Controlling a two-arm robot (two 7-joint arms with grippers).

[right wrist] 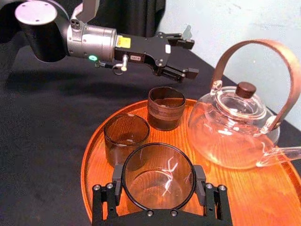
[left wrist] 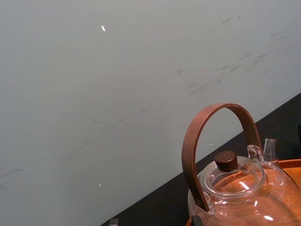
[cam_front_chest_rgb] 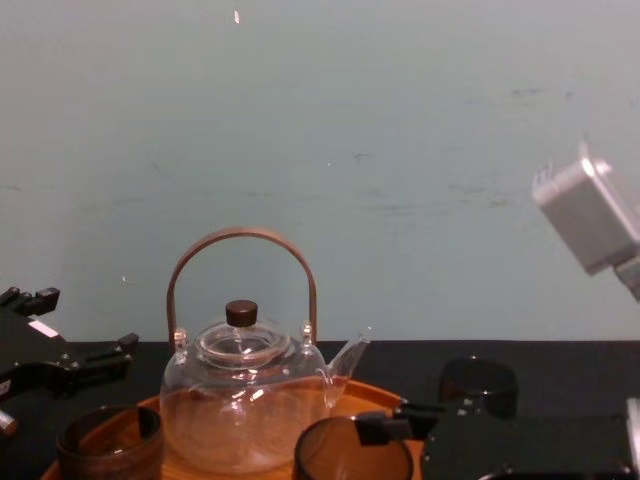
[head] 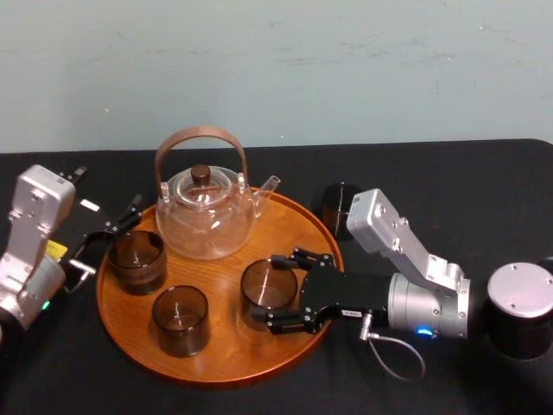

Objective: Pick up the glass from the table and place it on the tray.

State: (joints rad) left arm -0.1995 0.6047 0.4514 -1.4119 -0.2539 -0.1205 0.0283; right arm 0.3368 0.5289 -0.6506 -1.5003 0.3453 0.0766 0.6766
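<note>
A clear smoky glass (head: 269, 287) stands between the fingers of my right gripper (head: 272, 292), over the right side of the round wooden tray (head: 216, 376). In the right wrist view both pads (right wrist: 117, 175) touch the sides of the glass (right wrist: 157, 174), so the gripper (right wrist: 158, 181) is shut on it. Whether the glass rests on the tray (right wrist: 94, 160) or hangs just above it I cannot tell. My left gripper (head: 112, 232) is open and empty at the tray's left edge, beside another glass (head: 136, 259); it also appears in the right wrist view (right wrist: 190, 57).
A glass teapot (head: 206, 212) with a brown hoop handle stands at the back of the tray. A second spare glass (head: 180, 320) sits at the tray's front left. A dark glass (head: 341, 207) stands on the black table (head: 484, 173) just behind the right arm.
</note>
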